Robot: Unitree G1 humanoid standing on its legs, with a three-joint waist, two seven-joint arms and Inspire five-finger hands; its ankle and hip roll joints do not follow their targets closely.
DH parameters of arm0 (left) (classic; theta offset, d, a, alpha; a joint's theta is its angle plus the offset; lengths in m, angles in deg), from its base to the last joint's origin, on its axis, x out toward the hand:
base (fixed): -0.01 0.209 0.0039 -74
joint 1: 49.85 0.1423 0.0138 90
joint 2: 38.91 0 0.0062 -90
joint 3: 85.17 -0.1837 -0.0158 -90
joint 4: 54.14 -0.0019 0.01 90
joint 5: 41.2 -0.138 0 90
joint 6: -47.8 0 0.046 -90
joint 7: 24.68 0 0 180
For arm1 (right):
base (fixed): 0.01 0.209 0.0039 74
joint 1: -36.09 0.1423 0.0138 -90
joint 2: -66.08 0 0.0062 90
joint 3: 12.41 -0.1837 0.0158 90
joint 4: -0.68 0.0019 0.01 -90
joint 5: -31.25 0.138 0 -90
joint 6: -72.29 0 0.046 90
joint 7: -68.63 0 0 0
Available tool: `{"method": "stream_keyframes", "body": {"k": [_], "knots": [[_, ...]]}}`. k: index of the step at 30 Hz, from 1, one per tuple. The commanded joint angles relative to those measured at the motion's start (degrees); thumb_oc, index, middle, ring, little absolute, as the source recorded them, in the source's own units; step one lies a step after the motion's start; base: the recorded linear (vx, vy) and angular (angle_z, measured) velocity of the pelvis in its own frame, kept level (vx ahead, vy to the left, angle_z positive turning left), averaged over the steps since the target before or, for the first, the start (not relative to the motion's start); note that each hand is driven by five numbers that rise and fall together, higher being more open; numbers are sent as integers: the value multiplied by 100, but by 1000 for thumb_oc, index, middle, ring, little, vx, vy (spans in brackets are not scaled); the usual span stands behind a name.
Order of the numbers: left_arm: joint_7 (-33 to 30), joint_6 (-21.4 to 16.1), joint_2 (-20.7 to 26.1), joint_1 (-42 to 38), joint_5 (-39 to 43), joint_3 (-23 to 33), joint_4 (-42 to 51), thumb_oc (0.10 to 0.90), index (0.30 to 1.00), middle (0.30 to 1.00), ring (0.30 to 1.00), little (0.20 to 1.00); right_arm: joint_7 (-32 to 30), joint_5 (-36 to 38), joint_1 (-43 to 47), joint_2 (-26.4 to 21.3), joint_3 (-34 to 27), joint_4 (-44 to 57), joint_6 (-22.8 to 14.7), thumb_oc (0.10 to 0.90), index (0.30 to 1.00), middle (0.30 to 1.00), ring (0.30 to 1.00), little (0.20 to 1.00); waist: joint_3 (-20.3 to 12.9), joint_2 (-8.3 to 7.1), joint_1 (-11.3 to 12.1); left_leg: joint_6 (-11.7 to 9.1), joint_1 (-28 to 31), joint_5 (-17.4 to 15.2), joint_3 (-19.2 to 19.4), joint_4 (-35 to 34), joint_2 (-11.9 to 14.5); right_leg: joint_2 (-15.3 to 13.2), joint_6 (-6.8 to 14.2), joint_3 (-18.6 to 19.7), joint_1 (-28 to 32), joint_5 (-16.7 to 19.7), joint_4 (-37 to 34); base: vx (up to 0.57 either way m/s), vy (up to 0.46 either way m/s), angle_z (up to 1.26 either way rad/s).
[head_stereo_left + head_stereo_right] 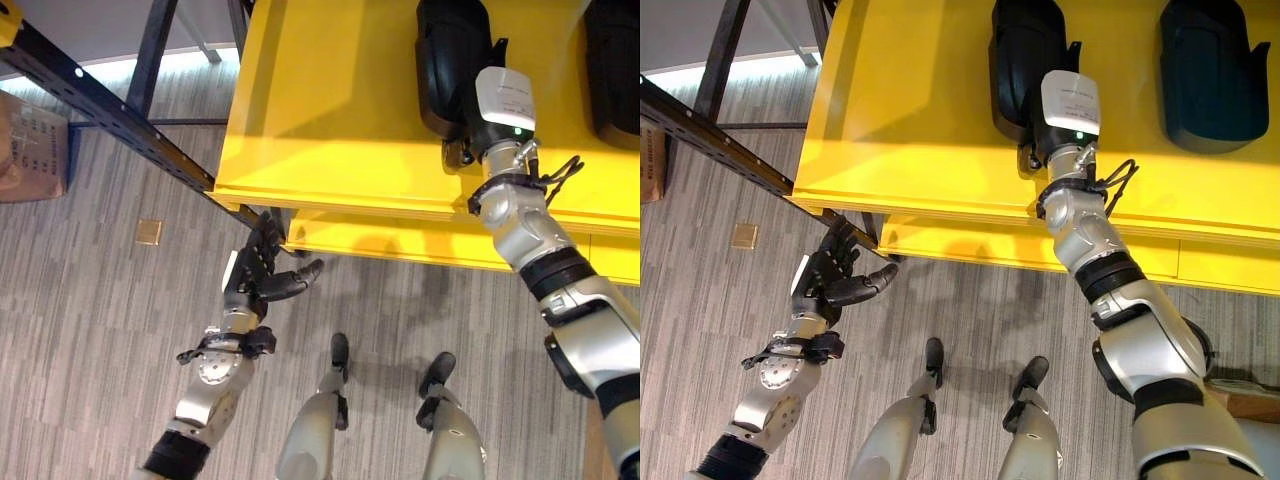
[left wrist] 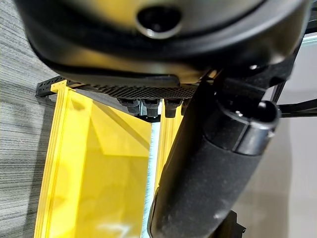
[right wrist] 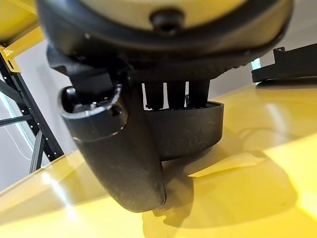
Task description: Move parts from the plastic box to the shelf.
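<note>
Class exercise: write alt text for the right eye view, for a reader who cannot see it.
The robot's right hand rests on a black part lying on a yellow shelf. A second black part lies further right, and the left hand hangs open above the grey wood-grain floor, near the shelf's edge.

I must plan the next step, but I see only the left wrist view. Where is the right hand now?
Observer: The right hand is at a black moulded plastic part on the yellow metal shelf.
Operator: Is another part there?
Observer: Yes, a second black part lies on the shelf further to the robot's right, apart from the first.
Operator: And my left hand?
Observer: The left hand is over the grey floor, fingers straight, holding nothing.
</note>
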Motion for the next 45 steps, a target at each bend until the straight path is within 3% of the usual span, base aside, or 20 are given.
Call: {"method": "stream_keyframes", "body": {"k": [1,29,45], "knots": [[-45,-670,336,-356,-163,254,566,900,1000,1000,1000,1000,130,274,479,746,356,-179,-304,900,1000,1000,1000,1000,135,-562,422,-278,519,-496,60,-122,142,-586,694,5,755,460,-489,0,0,0],[-270,-472,307,-179,-441,591,617,900,1000,1000,1000,1000,311,816,139,838,65,1701,-460,900,1000,1000,1000,1000,203,-751,201,-278,596,-537,179,-129,195,-559,660,159,621,449,-377,0,0,0],[-384,-398,304,-74,-556,745,711,900,1000,1000,1000,1000,85,953,-54,745,-336,2631,-510,900,1000,1000,1000,1000,177,-866,71,-248,591,-542,213,-115,201,-556,654,238,518,500,-319,0,0,0]]}}
